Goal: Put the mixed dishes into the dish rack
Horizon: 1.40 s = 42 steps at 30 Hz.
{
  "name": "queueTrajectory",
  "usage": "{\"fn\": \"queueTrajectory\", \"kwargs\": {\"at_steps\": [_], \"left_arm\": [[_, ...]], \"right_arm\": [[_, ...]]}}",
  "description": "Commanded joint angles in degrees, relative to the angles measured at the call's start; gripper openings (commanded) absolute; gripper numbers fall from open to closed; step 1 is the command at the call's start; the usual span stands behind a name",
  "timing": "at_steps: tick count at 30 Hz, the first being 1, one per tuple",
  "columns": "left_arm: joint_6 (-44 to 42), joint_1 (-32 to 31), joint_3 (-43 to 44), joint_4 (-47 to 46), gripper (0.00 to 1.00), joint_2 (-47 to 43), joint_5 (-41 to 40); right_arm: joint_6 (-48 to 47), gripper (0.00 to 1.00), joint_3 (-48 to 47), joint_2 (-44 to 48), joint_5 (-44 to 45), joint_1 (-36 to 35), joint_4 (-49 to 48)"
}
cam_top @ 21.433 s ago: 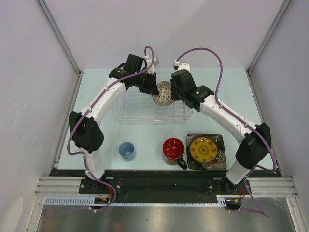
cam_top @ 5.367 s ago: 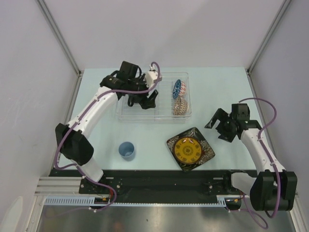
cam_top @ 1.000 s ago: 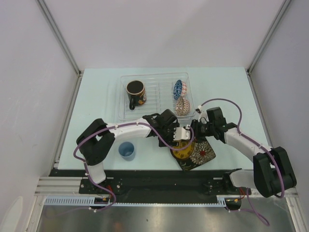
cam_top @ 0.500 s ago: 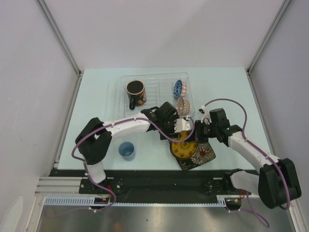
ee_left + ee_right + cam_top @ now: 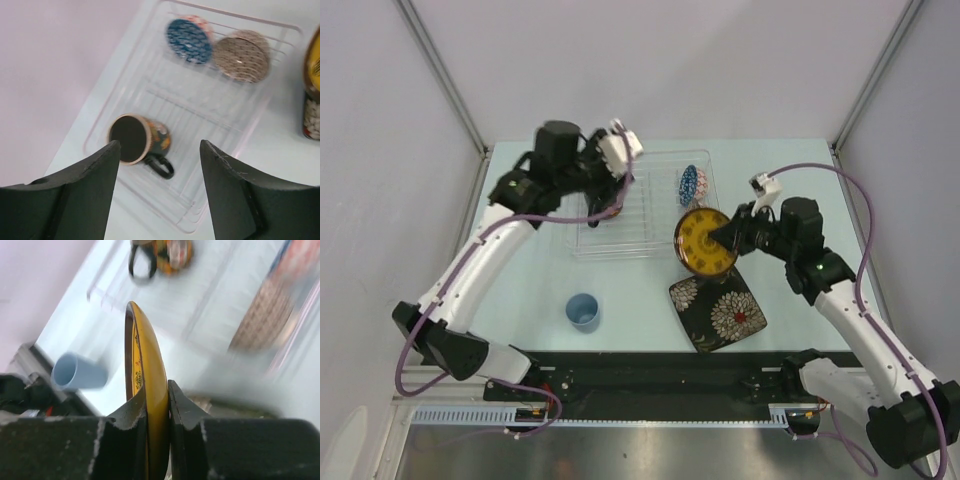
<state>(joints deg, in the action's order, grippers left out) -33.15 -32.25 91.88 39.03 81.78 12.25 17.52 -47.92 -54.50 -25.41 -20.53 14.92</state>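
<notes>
While my left gripper [image 5: 160,145] is hanging spread wide above the dish rack [image 5: 650,222], w/ nothing between its jaws, it's looking down on the red-inside dark mug [image 5: 131,141] sitting in the rack's left part. Going rightward, the blue patterned bowl [image 5: 688,185] and beige patterned bowl [image 5: 241,56] are standing on edge at the rack's right end. Just beside them, approx over the rack's near-right corner, I'm holding the yellow round plate [image 5: 705,242] off the table, my right gripper [image 5: 732,235] pinching its rim from the right. So the rack is lying left of and beyond that gripper; I'm judging the right arm nearer for slotting, plate turned upright like the bowls.
</notes>
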Motion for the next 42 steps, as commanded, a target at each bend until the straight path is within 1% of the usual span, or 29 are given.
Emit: {"fn": "queueTrajectory", "kwargs": {"at_steps": [1,2,3,4,5,6,7,8,10,11,12,15,16,17,18,20,21,23,25,26,29,34,42], "left_arm": [[7.91,10.24,5.68,6.06,0.70,0.05,6.46],[9.84,11.67,6.38,6.24,0.71,0.40,7.51],[10.81,12.99,6.39,6.33,0.70,0.49,9.44],[11.60,15.26,6.30,6.15,0.70,0.75,10.33],[13.44,16.24,5.78,5.80,0.70,0.84,10.77],[14.24,17.21,5.60,5.54,0.70,1.01,12.69],[14.86,18.96,5.07,5.27,0.70,1.02,13.58],[15.82,19.59,4.63,5.01,0.70,0.84,13.94],[16.53,21.26,3.06,3.52,0.70,0.75,15.07],[17.06,21.70,2.61,3.08,0.70,0.84,15.43],[17.32,22.66,2.43,2.38,0.70,1.01,15.52],[18.29,23.90,2.78,2.20,0.70,2.41,17.10],[18.55,24.07,2.87,2.11,0.70,2.68,17.63],[19.08,24.25,2.96,1.76,0.70,3.03,17.89],[19.43,24.77,3.05,1.32,0.70,3.47,18.24],[20.31,25.22,3.22,0.70,0.70,4.53,19.03],[20.75,25.74,3.31,0.27,0.70,4.97,19.21],[21.72,26.36,3.57,-0.53,0.70,6.37,20.26],[22.33,27.24,4.45,-0.62,0.70,8.04,20.79],[22.42,27.33,4.71,-0.79,0.70,8.57,21.06],[23.04,27.77,5.51,-1.49,0.70,9.97,21.76],[24.18,28.03,5.25,-2.73,0.70,10.95,22.82],[24.53,28.12,3.58,-3.96,0.70,10.16,23.17]], "right_arm": [[-16.67,0.00,-6.74,-3.58,5.63,-0.47,-21.82],[-19.86,0.00,-7.18,-6.99,5.55,-0.56,-26.21],[-23.72,0.00,-7.62,-9.02,5.20,-1.34,-34.87],[-34.11,0.00,-9.54,-11.05,3.19,-1.87,-38.44],[-38.48,0.00,-11.47,-16.72,2.74,-2.49,-40.56],[-42.00,0.00,-14.36,-19.65,3.69,-3.80,-39.89],[-45.78,0.00,-23.01,-23.33,4.66,-3.98,-37.27],[-48.69,0.00,-25.62,-28.33,3.97,-4.25,-35.50],[-54.14,0.00,-28.09,-32.49,5.70,-5.57,-37.67],[-58.26,0.00,-31.41,-34.43,5.55,-5.57,-37.25],[-59.69,0.00,-32.92,-38.10,5.55,-5.57,-36.28],[-67.59,0.00,-37.06,-43.30,1.60,-5.39,-34.01],[-70.05,0.00,-38.90,-44.80,0.72,-5.48,-31.81],[-72.34,0.00,-40.65,-45.95,0.10,-5.39,-26.31],[-77.58,0.00,-43.80,-46.92,-0.95,-5.39,-23.30],[-81.48,0.00,-45.85,-49.20,-3.76,-4.87,-16.54],[-84.29,0.00,-48.90,-50.08,-4.90,-4.78,-13.28],[-86.24,0.00,-51.65,-52.37,-6.05,-4.25,-6.61],[-86.95,0.00,-54.81,-53.86,-7.89,-4.16,-3.33],[-87.39,0.00,-55.52,-54.30,-8.51,-4.42,-0.18],[-88.80,0.00,-57.02,-55.97,-9.04,-4.78,3.79],[-88.09,0.00,-55.44,-57.21,-10.45,-5.04,5.03],[-85.20,0.00,-53.77,-59.84,-11.59,-5.13,2.49]]}}
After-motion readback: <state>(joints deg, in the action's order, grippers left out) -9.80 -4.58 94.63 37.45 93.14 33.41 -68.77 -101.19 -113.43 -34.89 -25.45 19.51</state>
